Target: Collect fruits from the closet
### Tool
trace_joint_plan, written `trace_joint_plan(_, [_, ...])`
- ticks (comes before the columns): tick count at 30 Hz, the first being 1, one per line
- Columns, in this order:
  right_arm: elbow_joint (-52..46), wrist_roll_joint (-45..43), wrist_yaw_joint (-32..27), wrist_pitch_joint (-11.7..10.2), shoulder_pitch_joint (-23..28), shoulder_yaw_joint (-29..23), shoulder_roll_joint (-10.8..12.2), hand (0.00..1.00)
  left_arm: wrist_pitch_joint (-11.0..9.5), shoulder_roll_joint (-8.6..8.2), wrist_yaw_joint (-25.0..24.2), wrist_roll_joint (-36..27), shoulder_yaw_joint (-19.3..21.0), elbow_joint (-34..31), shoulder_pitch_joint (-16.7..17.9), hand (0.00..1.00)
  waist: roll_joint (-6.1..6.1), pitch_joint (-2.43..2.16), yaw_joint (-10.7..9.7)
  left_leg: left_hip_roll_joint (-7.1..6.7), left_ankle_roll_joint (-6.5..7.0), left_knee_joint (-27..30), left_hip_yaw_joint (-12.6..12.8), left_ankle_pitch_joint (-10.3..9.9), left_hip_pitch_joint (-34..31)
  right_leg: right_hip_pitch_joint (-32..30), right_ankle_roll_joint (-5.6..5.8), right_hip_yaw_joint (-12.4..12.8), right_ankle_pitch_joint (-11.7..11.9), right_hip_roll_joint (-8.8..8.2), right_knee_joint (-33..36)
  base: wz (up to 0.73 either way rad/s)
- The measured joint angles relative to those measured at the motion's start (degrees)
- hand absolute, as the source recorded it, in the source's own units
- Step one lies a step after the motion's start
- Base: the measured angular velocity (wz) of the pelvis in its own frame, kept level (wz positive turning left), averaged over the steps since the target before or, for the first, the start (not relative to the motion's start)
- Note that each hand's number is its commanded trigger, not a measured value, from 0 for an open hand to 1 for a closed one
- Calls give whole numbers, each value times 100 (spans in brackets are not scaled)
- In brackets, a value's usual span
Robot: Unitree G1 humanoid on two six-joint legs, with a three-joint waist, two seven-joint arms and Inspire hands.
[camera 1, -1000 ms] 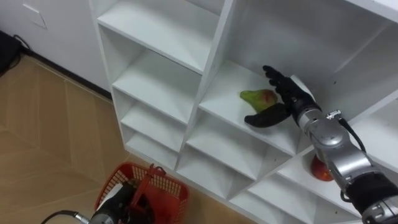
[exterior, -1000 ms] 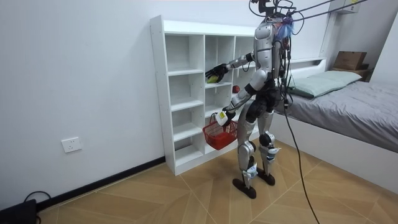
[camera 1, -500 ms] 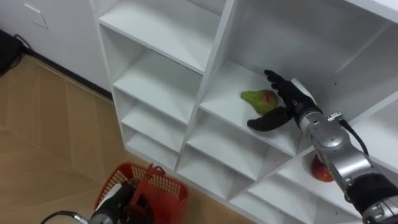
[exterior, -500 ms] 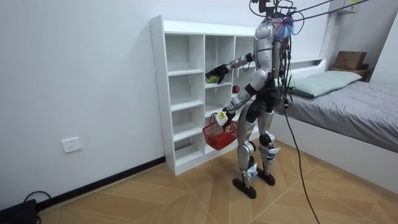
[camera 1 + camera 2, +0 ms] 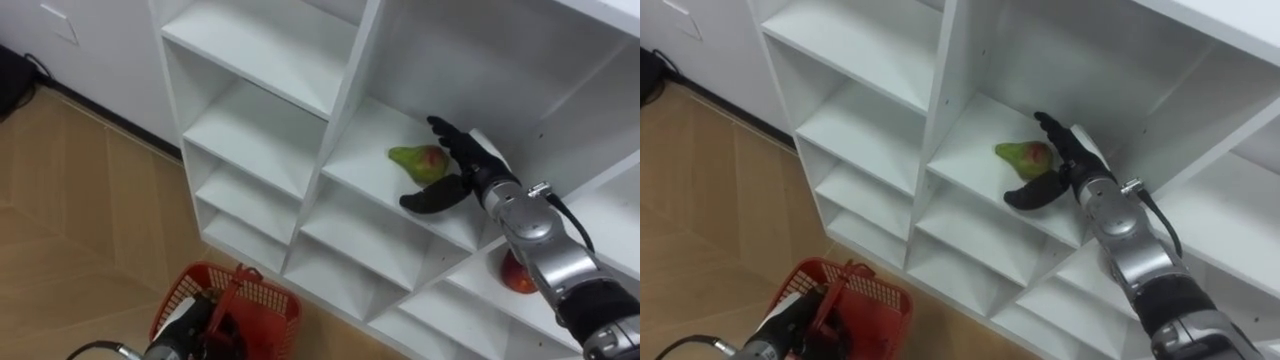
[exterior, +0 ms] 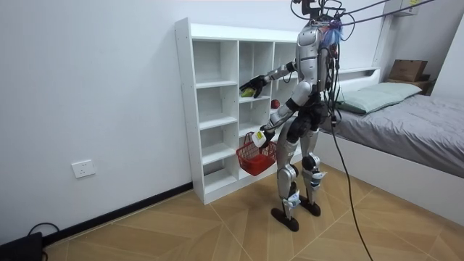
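Note:
A green pear (image 5: 416, 159) with a red blush lies on a middle shelf of the white closet (image 5: 340, 100). My right hand (image 5: 468, 165) is open around it, straight fingers behind the pear and the thumb low in front of it. A red fruit (image 5: 518, 274) sits one shelf lower to the right, partly behind my forearm. My left hand (image 5: 187, 326) is shut on the handle of the red basket (image 5: 263, 301), which hangs low at the left. In the room view I stand before the closet (image 6: 217, 109), right arm stretched to the pear (image 6: 249, 91), with the basket (image 6: 254, 157) at thigh height.
The closet's other compartments near the pear hold nothing but the red fruit. Wooden floor (image 5: 70, 200) lies to the left, with a wall socket (image 6: 84, 169) low on the wall. A bed (image 6: 406, 123) stands at the room view's right, behind me.
The right hand's thumb has sunk slightly in front of the pear; the eye view has shifted a little. The pear, the basket and my stance are as before.

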Motion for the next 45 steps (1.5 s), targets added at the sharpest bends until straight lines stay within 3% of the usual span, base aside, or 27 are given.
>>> trace_joint_plan(8, [80,1,1,-8,-15,-14,-18,0,0,0,-30,-4,-8,97,-62,100,27,11,37,-7,10,5,5,9,-28,-26,0,-56,0,-15,7,0])
trace_joint_plan(10, [71,-14,-5,-19,-36,-27,-25,0,1,-1,-50,-3,-8,97,-95,100,19,-16,38,-5,6,16,6,30,-128,-127,0,-57,0,-15,20,0])
trace_joint_plan(23, [319,-43,-73,-131,-212,-19,-56,0,-8,3,-18,-3,-221,89,-153,100,40,-13,72,-10,0,3,11,116,-287,-325,-7,-99,4,-47,115,0])
trace_joint_plan(24, [328,-43,-69,-131,-213,-19,-57,17,-8,1,-18,-3,-225,90,-153,100,37,-15,76,-11,0,3,13,117,-289,-328,-7,-97,4,-48,116,0])
trace_joint_plan(25, [336,-43,-47,-132,-215,-19,-60,62,-8,0,-22,-5,-228,91,-155,100,37,-16,78,-10,0,3,12,118,-293,-332,-7,-94,4,-48,117,0])
trace_joint_plan(27, [378,-43,-5,-133,-223,-18,-63,96,-8,3,-42,-9,-228,93,-155,100,35,-17,89,-12,-3,2,-21,120,-296,-332,-7,-87,4,-47,119,0])
trace_joint_plan(28, [404,-43,2,-131,-225,-18,-66,100,-8,3,-50,-10,-229,93,-155,100,34,-17,100,-14,-5,1,-26,122,-295,-332,-7,-83,4,-46,119,0])
trace_joint_plan(34, [601,-183,-221,-194,-306,-9,-60,100,-8,12,-49,-9,-270,120,-179,100,-2,-14,117,-18,-8,-51,-11,158,-289,-350,-8,-67,5,-53,116,0])
trace_joint_plan(35, [644,-223,-255,-198,-346,-18,-58,100,-9,14,-52,-9,-280,163,-208,100,-33,-30,128,-18,-8,-67,-4,167,-290,-364,-10,-57,6,-55,116,0])
trace_joint_plan(45, [762,-283,-395,-190,-453,-63,-51,100,-11,41,-138,-10,-391,336,-358,100,-20,13,115,-21,-9,-103,-3,172,-296,-383,-11,-47,6,-57,114,0])
